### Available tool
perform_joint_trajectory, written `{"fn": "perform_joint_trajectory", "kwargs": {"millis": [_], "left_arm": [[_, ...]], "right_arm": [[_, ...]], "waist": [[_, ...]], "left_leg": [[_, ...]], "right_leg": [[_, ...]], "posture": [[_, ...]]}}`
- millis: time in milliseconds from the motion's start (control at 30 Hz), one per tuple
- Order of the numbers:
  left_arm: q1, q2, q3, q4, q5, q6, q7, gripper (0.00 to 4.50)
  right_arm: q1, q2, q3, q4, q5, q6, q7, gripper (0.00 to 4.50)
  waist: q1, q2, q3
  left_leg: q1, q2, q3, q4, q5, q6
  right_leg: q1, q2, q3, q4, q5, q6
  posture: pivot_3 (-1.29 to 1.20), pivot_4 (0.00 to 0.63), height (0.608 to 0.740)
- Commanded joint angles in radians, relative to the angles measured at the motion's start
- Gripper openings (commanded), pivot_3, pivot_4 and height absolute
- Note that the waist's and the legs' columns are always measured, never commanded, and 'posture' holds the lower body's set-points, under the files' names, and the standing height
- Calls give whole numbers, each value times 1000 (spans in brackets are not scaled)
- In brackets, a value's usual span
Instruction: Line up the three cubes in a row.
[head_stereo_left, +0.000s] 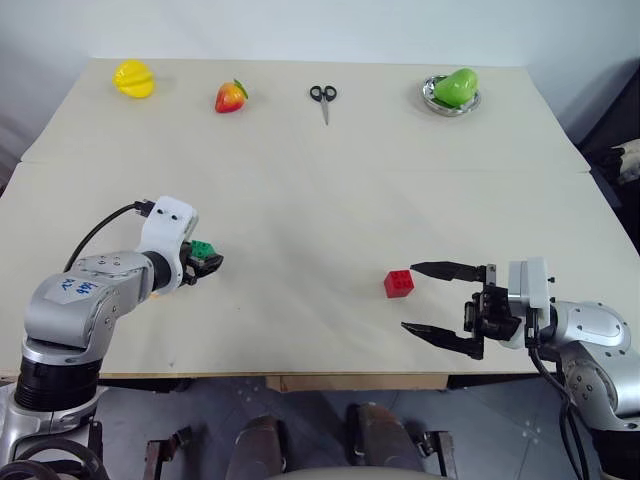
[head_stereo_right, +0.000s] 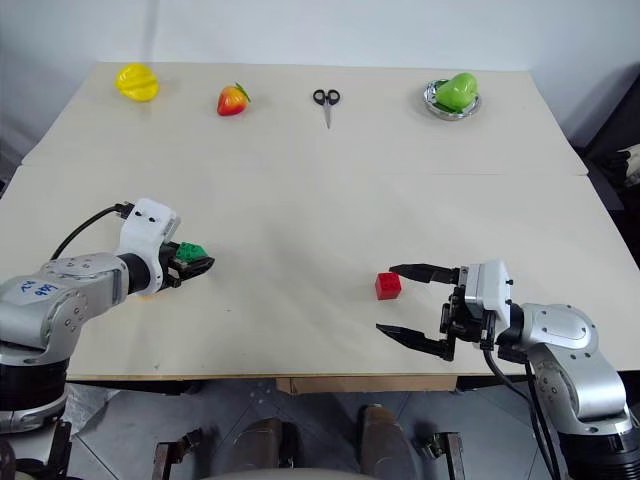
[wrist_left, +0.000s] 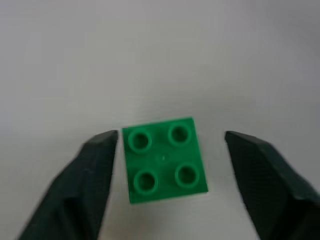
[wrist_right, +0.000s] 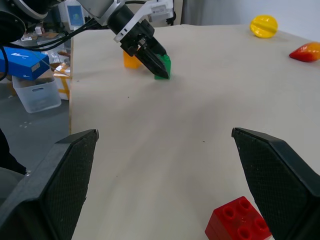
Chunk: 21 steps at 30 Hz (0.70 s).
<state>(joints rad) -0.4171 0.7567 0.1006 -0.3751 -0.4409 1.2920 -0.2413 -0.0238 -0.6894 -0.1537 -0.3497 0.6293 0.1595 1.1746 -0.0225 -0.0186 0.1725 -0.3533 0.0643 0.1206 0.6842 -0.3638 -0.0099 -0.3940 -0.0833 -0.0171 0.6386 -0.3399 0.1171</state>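
Two grippers work low over a pale table. The left gripper (wrist_left: 167, 155) points right and down with its black fingers (wrist_left: 82, 185) straddling the green cube (wrist_left: 164, 160). One finger sits almost against the cube's side; the other stands off with a clear gap, so the jaws are partly open and not clamped on it. The green cube rests flat on the table (head_stereo_left: 320, 190), studs up, near the left front edge. Just behind the left gripper, seen from the right wrist, the orange cube (wrist_right: 131, 60) sits on the table close beside the green one.

The right gripper (head_stereo_left: 435, 300) hovers near the right front edge, pointing left across the table, its fingers (head_stereo_left: 447, 269) spread wide and holding nothing. The red cube (head_stereo_left: 398, 283) lies on the table just beyond its fingertips, close to the farther finger, not touched as far as I can tell. Red cube and green cube are well apart, on opposite sides of the table.

Along the far edge, from left to right, lie a yellow fruit (head_stereo_left: 134, 79), a red fruit (head_stereo_left: 231, 96), black scissors (head_stereo_left: 323, 98) and a green fruit (head_stereo_left: 455, 87) in a small metal dish (head_stereo_left: 437, 102).
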Motion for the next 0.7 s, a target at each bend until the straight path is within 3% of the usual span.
{"fn": "perform_joint_trajectory", "kwargs": {"millis": [33, 133, 167, 300, 433, 533, 700], "left_arm": [[-12, 35, -24, -6, 14, 4, -42, 2380], [-24, 38, -40, 12, 17, -22, -71, 1506], [-39, 28, -44, 29, 5, -84, -119, 1496], [-130, 69, -155, 147, -20, -426, -528, 1497], [-229, 133, -372, 268, 69, -754, -985, 1497], [-365, 23, -493, 450, 176, -891, -1067, 1497], [-519, -192, -595, 680, 361, -1001, -968, 1497]], "right_arm": [[25, -4, -35, -40, 31, 3, -8, 4500], [46, -13, -53, -46, 35, 0, -10, 4500], [67, -19, -70, -54, 38, 0, -10, 4500], [168, -41, -175, -72, 43, -1, -27, 4500], [234, -55, -261, -62, 45, 0, -35, 4500], [292, -49, -309, -67, 32, -17, -41, 4500], [360, -25, -337, -121, 30, -17, -82, 4500]], "waist": [[1, 0, 0], [5, 0, 0], [10, 0, 0], [41, 0, 0], [44, 0, 0], [49, 1, 0], [48, 0, 0]], "left_leg": [[0, 0, 0, 0, 0, 0], [0, 0, 0, 0, 0, 0], [0, 0, 0, 0, 0, 0], [-1, -2, 0, 1, 0, 0], [0, -2, 9, 1, 0, 0], [0, -2, 12, 1, 0, 0], [-2, -2, 11, 8, 0, 1]], "right_leg": [[0, 0, 0, 0, 0, 0], [0, 0, 1, 0, 0, 0], [0, 0, 1, 0, 0, 0], [0, 1, 0, -1, 0, 0], [0, 3, 1, -3, 0, 0], [0, 4, 1, -4, 0, 0], [1, 6, 4, -6, 3, 6]], "posture": [[0, 150, 740], [0, 150, 740], [0, 150, 740], [0, 150, 740], [0, 150, 740], [0, 150, 740], [0, 150, 740]]}}
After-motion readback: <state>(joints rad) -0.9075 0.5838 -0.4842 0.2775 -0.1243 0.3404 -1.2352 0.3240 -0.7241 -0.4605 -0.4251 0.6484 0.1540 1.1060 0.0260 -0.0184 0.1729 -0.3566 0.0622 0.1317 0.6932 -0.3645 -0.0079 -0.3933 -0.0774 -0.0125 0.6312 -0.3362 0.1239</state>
